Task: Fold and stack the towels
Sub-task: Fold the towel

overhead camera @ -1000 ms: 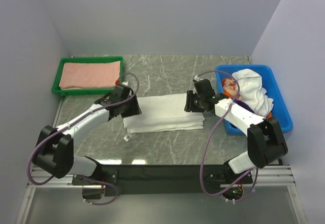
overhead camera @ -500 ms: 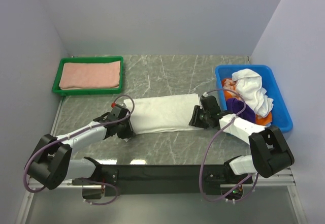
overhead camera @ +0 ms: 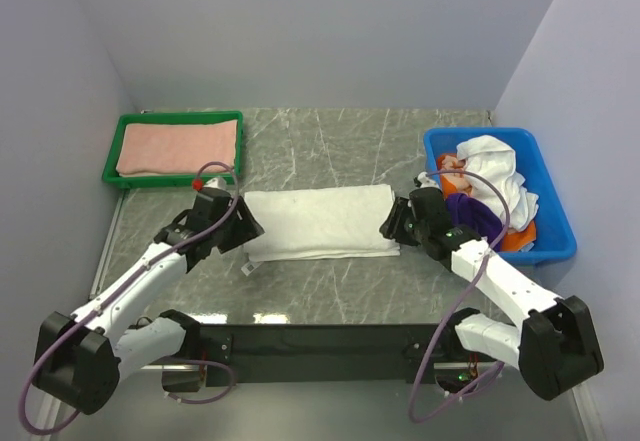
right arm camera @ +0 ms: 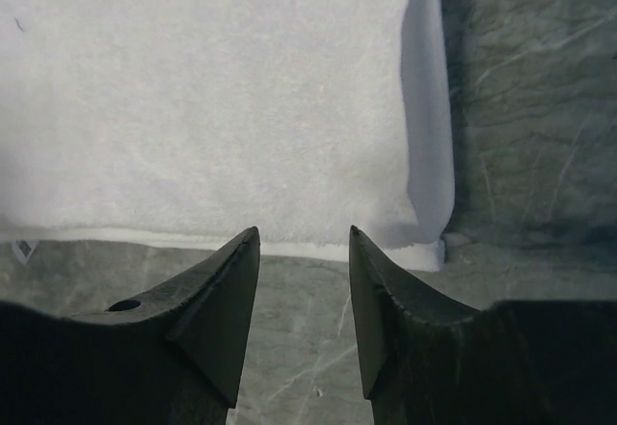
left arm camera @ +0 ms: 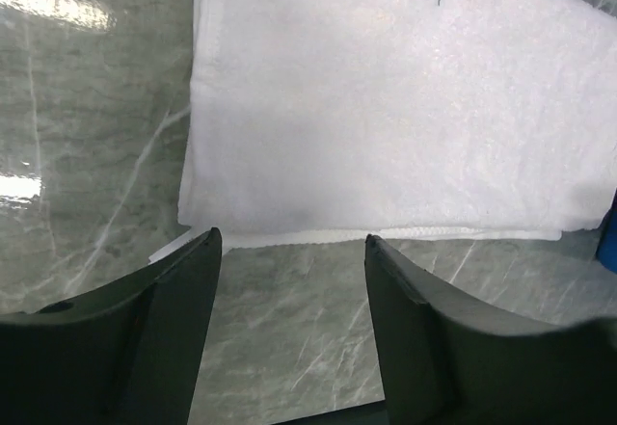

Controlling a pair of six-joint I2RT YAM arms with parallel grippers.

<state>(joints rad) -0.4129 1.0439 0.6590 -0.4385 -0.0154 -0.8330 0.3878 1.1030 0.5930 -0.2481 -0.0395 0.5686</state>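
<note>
At the middle of the table [overhead camera: 330, 291] you have the folded white towel [overhead camera: 318, 223] lying flat. Your left gripper [left arm camera: 292, 242] sits at its left end, fingers apart, holding nothing. Your right gripper [right arm camera: 304, 232] sits at its right end, fingers also apart and empty. Far left corner: pink towel [overhead camera: 175, 148] in the green tray [overhead camera: 175, 117]. Far right corner: heap of towels [overhead camera: 495, 176], white, purple and orange, in the blue bin [overhead camera: 480, 133].

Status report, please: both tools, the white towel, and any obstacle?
Left tool open, empty. Right tool open, empty. White towel folded, flat between them, not yet stacked. No obstacle near it.
</note>
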